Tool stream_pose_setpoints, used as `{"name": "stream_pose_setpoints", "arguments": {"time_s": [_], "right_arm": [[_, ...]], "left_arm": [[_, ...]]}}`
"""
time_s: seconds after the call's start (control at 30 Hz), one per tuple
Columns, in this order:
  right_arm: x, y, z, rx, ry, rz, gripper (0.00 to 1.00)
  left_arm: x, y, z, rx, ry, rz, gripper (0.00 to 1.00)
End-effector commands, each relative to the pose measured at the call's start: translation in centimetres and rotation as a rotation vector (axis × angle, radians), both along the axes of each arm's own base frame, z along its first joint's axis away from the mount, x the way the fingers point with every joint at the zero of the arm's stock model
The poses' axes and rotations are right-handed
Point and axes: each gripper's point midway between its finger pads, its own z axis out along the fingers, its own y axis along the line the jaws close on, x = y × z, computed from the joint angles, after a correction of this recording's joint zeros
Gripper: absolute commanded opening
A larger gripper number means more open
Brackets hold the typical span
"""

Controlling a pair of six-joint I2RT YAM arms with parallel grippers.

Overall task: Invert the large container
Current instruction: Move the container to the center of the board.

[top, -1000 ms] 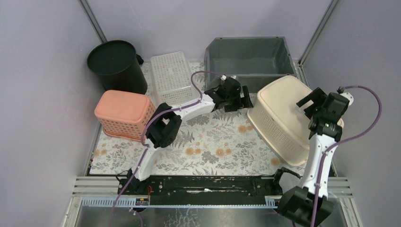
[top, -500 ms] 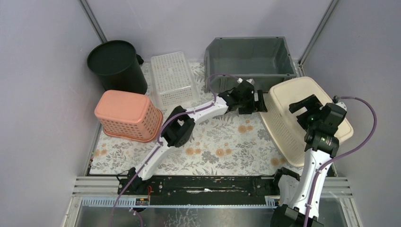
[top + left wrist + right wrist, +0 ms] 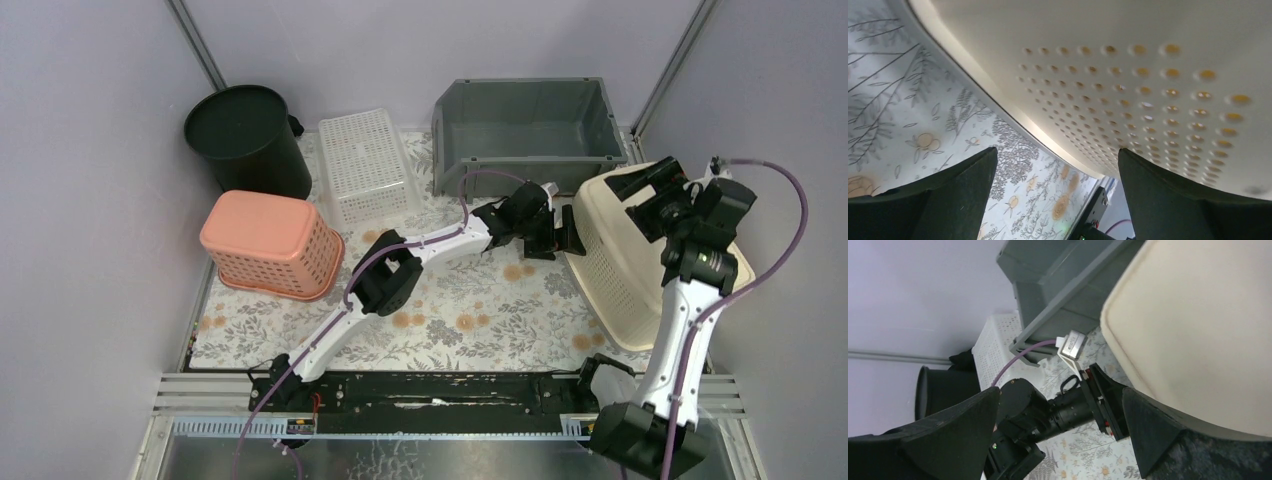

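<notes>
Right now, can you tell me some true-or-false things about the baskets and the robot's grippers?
1. The pink basket is on the left side of the table. True.
2. The black bin touches the grey crate. False: the white basket lies between them.
3. The left gripper and right gripper are both open. True.
4. The left gripper holds the white basket. False: it is open, beside the cream basket.
5. The cream basket sits inside the grey crate. False: it is on the table in front of it.
</notes>
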Motion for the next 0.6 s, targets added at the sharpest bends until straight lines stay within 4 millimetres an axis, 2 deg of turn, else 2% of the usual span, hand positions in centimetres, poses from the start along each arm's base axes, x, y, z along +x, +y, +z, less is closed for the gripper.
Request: {"name": "stream_pose_setpoints", "arguments": {"time_s": [0.0, 0.23, 0.33, 0.4, 0.47, 0.57], "right_arm": [[2.4, 2.4, 2.8, 0.042, -0.075, 0.152, 0.98], [4.7, 8.0, 4.1, 0.0, -0.048, 0.336, 0.98], [5.2, 10.9, 4.7, -0.026, -0.039, 0.435, 0.97], [5.4, 12.2, 4.7, -0.063, -0.011, 0.475, 0.96], [5.7, 13.0, 5.0, -0.092, -0.005, 0.504, 0.95], [6.2, 13.5, 6.0, -0.111, -0.014, 0.541, 0.95]], "left_arm": [[-0.8, -2.2, 6.0, -0.197, -0.063, -0.107, 0.98], [1.6, -1.7, 4.8, -0.242, -0.015, -0.06, 0.99], [2.3, -1.9, 5.3, -0.27, -0.024, -0.063, 0.99], [2.4, -1.9, 6.2, -0.296, -0.031, -0.08, 0.99], [2.3, -1.0, 7.3, -0.311, -0.036, -0.091, 0.99], [1.7, 2.0, 8.8, -0.289, -0.055, -0.077, 0.99]]}}
